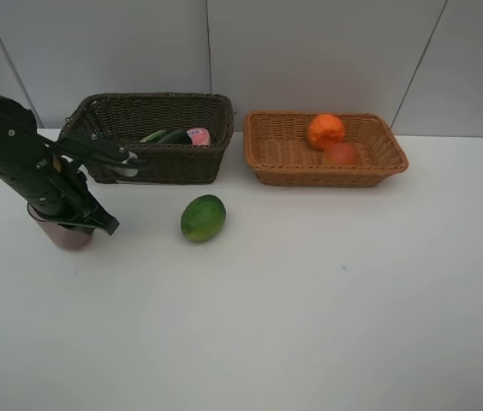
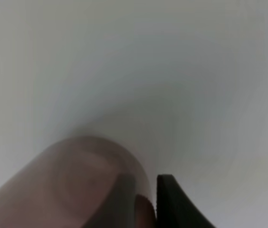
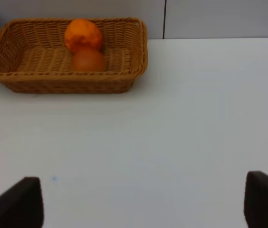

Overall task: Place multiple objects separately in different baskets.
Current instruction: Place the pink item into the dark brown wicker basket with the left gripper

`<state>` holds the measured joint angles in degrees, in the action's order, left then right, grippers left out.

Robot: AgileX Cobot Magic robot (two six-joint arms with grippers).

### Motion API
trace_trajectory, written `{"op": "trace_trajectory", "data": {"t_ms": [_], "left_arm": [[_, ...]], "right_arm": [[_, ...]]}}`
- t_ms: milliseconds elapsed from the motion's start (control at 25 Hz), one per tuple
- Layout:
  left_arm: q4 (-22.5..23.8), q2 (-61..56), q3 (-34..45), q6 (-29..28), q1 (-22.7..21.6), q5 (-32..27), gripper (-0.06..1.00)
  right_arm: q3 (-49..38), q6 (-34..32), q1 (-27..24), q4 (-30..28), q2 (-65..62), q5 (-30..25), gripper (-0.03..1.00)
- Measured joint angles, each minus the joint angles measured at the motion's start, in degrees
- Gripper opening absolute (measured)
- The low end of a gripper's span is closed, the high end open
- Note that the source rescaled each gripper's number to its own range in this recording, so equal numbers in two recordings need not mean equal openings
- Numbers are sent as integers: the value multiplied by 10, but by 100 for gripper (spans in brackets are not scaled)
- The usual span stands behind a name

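A white worktop (image 1: 310, 300) is carrying two woven baskets side by side along its far edge. The dark brown basket (image 1: 152, 137) is sitting on the left, the light tan basket (image 1: 325, 149) on the right, their long sides running across the view and a small gap lying between them.

Six small items are showing. One mauve cup (image 1: 66, 233) is standing upright on the worktop at the near left, mouth up. The left claw (image 1: 83, 218) is sitting closed on the cup's rim; in the left wrist view one dark finger (image 2: 172, 202) is pressing against the cup wall (image 2: 77, 185).

One green oval fruit (image 1: 203, 217) is lying on the worktop in front of the dark basket, its long axis tilting slightly toward the far right.

Inside the dark basket, one dark green vegetable (image 1: 169, 136) is lying on its side, and one pink item (image 1: 198, 135) is lying just beside it.

Inside the tan basket, one orange (image 1: 325, 131) is resting at the far side, and one red-orange round fruit (image 1: 341, 154) is touching it at the near side.

The right claw (image 3: 141, 199) is hanging wide open over bare worktop, holding nothing.
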<state>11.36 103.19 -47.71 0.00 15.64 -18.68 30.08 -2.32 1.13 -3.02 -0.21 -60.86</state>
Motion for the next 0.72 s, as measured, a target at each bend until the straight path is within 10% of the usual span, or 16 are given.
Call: {"op": "trace_trajectory", "data": {"t_ms": [400,720], "left_arm": [[-57,-24,-187,-44,0,-266,0],[-68,-26,-298,-105,0,-327,0]], "right_arm": [[0,0,0,0,0,0,87],[0,0,0,0,0,0,87]]}}
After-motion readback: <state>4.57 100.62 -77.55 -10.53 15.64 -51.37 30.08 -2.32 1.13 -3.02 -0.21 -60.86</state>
